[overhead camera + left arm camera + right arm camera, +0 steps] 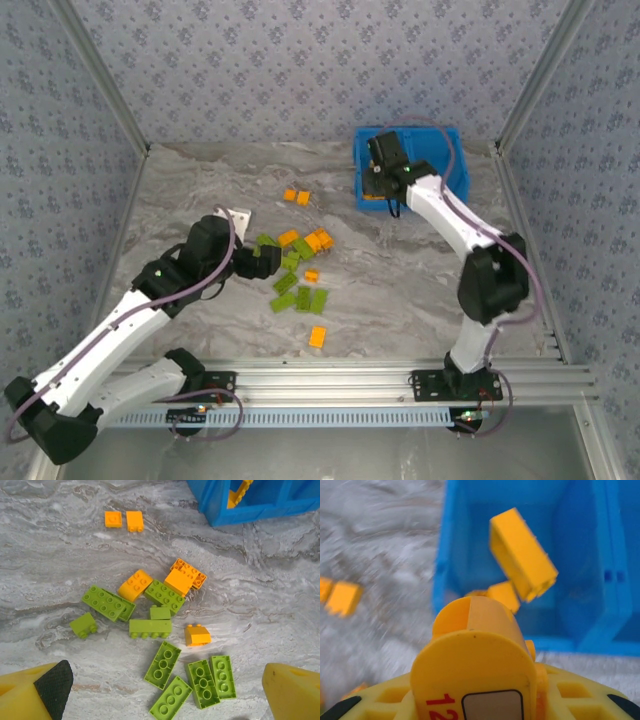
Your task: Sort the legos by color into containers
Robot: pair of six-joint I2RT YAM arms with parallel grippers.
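Hold the right claw [380, 183], whose spread I cannot tell, above the blue bin's [451, 540] frame-left compartment until the tilted orange brick [522, 555] lands inside; the left claw [167, 687] gapes empty.

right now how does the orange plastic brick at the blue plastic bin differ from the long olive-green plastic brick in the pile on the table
Colour: the orange brick is orange, the long green brick olive-green. Pose: the orange brick is steeply tilted, the long green brick lies level. Place: the orange brick is over the blue bin, the long green brick on the grey table. Shape: the orange brick has a rounded end, the long green brick is rectangular.
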